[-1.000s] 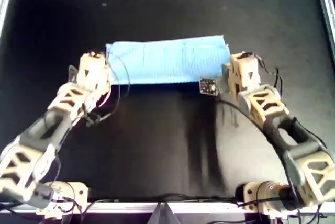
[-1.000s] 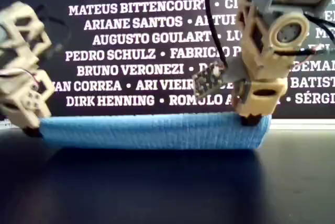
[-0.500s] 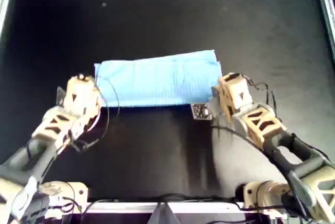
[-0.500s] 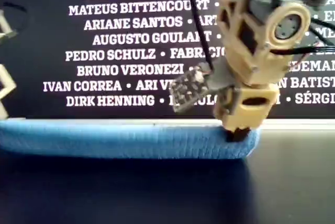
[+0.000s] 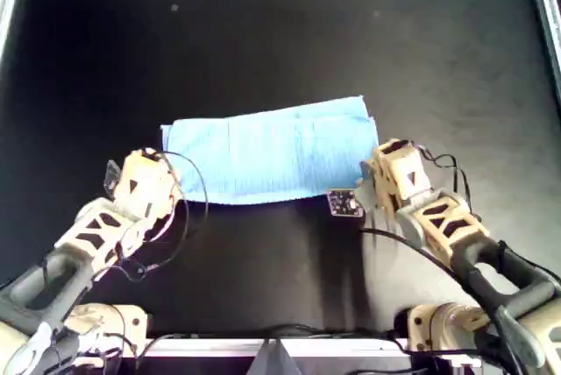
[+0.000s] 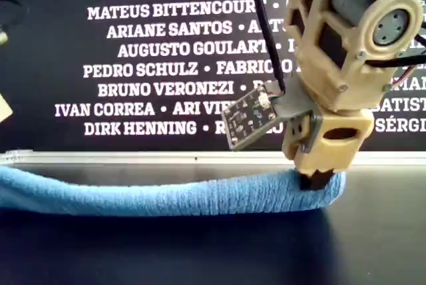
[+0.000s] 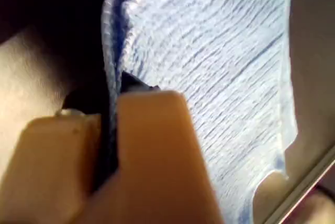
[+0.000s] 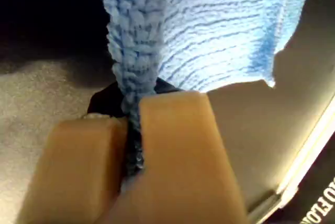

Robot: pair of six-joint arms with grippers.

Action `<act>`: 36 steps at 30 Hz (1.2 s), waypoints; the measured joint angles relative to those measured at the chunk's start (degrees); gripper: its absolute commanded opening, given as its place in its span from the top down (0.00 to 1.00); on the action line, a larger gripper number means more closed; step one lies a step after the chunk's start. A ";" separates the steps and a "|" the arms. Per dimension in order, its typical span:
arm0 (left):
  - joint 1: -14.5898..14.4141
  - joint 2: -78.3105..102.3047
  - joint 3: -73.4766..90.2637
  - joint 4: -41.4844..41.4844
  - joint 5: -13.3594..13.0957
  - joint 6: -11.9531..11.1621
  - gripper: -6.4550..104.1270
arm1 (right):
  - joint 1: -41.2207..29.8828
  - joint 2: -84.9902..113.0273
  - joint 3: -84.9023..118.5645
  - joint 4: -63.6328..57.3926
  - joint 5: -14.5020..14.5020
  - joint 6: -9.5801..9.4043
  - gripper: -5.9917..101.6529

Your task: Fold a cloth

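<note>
Name-printed backdrop [image 6: 153, 52] behind cloth [image 6: 166, 195]

My work surface is a black table [image 5: 280, 33] with a pale metal rim along its edges. Directly on it lies the cloth [image 5: 267, 152], a light-blue folded band near the middle of the overhead view, with both my grippers' bases standing at the near edge.
</note>
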 measured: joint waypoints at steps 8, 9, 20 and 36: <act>-0.09 0.00 0.09 0.00 -0.44 0.00 0.69 | 0.00 0.00 0.00 0.00 0.00 0.00 0.66; -0.09 0.00 0.09 0.00 -0.62 0.00 0.64 | 0.00 0.00 0.00 0.00 0.00 0.00 0.62; -0.09 0.44 8.09 0.00 -0.88 0.26 0.45 | 0.09 1.85 3.87 0.00 0.70 0.00 0.53; -0.09 28.92 9.93 10.63 -25.66 0.26 0.46 | -0.88 23.82 17.93 0.00 0.70 -0.70 0.53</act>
